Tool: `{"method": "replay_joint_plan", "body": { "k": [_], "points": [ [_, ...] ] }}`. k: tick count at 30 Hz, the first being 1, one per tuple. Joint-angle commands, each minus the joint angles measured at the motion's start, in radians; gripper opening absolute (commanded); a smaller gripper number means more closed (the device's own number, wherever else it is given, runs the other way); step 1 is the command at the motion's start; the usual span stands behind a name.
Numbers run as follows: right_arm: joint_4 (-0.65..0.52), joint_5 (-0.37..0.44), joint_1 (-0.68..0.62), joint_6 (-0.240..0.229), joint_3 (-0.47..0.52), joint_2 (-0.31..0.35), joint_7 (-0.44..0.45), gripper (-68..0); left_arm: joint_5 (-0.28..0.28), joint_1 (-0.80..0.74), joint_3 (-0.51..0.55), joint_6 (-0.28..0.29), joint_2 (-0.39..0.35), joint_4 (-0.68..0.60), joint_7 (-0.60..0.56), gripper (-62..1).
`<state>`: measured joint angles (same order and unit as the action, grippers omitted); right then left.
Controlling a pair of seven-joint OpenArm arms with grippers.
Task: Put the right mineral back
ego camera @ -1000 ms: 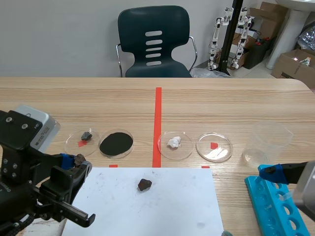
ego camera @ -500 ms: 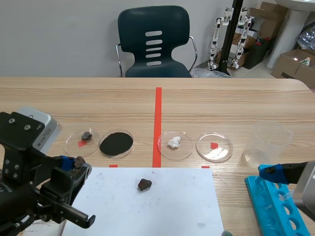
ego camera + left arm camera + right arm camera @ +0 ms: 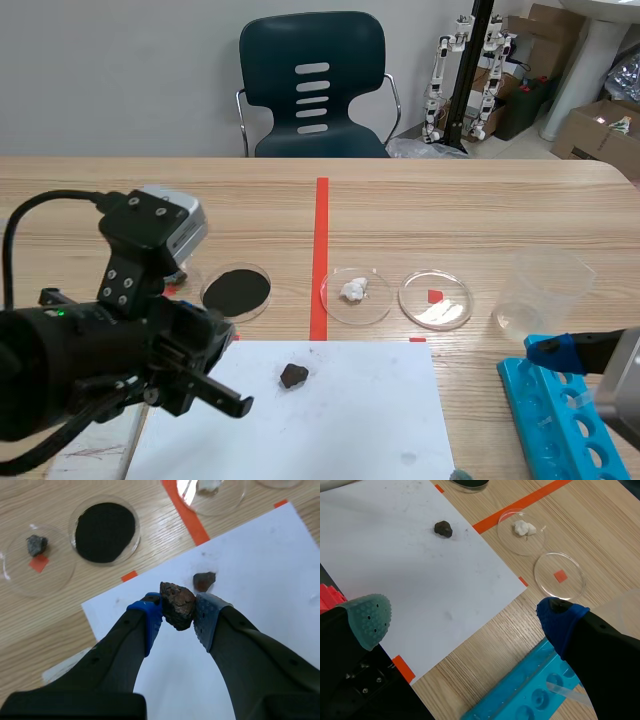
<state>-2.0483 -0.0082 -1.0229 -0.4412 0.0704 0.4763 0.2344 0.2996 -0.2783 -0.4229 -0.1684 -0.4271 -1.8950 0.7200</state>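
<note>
So I'm squeezing the brown rock (image 3: 177, 605) tight in my left gripper (image 3: 177, 611), hovering over the paper (image 3: 340, 420) at the scene view's lower left. The empty dish (image 3: 452, 306) is sitting right of centre, past the tape (image 3: 320, 260), so I'm guessing a rightward reach.
</note>
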Motion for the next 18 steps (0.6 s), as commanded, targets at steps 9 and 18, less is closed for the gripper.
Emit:
{"method": "replay_joint_plan", "body": {
  "k": [9,18],
  "points": [
    [-0.020,0.012,0.006,0.004,0.002,0.000,0.014,-6.7,0.003,0.203,-0.142,-0.051,0.154,0.137,0.122,-52.4],
    [-0.020,0.012,0.006,0.004,0.002,0.000,0.014,-6.7,-0.005,0.410,-0.287,-0.239,0.327,0.406,0.240,-52.4]
  ]
}}
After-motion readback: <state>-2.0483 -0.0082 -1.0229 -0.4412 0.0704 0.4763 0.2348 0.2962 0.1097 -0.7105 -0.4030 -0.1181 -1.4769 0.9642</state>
